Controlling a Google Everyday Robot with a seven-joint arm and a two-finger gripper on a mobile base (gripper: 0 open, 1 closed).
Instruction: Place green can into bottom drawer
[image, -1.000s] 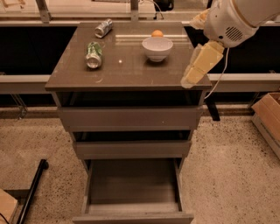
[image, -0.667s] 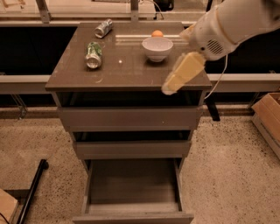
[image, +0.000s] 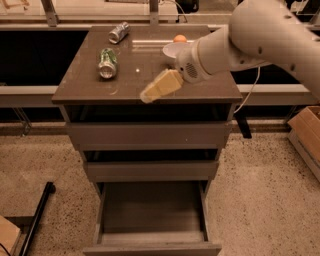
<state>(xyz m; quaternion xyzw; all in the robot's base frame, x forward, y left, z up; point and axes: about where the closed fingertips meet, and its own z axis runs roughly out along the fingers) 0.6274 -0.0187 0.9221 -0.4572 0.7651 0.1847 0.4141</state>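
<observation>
The gripper (image: 150, 93) hovers at the top's (image: 75, 87) front edge, empty, open or closed unclear. The green can (image: 107, 63) lies at its 10 o'clock. The bottom drawer (image: 150, 210) stands open at 6.

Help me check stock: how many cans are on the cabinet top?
2. The green can lies at the left; the silver can lies at the back left. The gripper hovers over the front edge, right of the green can. The arm hides no others.
</observation>
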